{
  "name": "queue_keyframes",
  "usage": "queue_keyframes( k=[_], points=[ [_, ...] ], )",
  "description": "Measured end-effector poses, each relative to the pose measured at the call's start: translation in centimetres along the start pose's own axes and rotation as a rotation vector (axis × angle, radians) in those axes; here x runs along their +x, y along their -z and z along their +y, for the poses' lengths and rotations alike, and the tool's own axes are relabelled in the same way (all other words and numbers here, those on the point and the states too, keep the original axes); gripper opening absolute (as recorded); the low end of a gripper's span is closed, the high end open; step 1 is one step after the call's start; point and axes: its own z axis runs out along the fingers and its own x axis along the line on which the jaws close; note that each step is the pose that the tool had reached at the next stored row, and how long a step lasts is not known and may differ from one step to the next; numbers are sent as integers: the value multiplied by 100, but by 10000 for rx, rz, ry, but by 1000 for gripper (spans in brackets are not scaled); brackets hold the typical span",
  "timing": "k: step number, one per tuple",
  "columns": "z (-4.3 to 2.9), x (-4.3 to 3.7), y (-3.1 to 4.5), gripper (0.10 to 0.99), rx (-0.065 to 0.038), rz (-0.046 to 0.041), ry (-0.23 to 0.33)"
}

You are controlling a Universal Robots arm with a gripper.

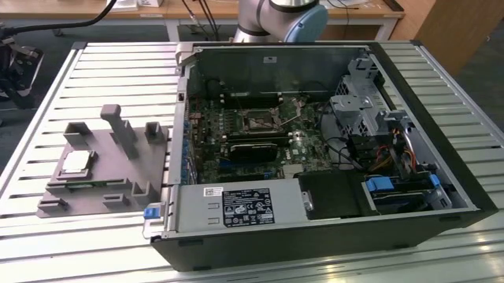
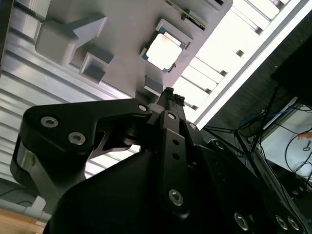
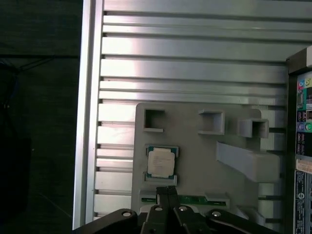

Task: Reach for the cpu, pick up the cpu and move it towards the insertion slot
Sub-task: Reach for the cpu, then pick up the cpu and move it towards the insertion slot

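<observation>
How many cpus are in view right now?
1. The cpu sits on the grey fixture tray, to the exterior view's left of the computer case; the insertion slot looks dark and empty. More could be hidden.

One cpu, one grey tray, one open computer case, one slot, one gripper, one arm, one slatted table.
</observation>
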Motion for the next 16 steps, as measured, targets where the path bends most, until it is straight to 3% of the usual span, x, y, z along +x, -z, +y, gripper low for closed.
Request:
queue_keyframes(
  k=[5, 7, 9, 10, 12, 15, 16],
  points=[
    [-7, 5, -33, 114, -8, 9, 1],
    [-10, 7, -61, 165, -9, 7, -2],
    [-13, 8, -98, 290, -8, 7, 0],
    [-14, 7, -116, 290, -8, 7, 0],
    [-15, 7, -153, 408, -8, 6, 1],
    [-17, 7, -208, 467, -8, 7, 0],
    [-18, 7, -226, 525, -9, 6, 0]
  ],
)
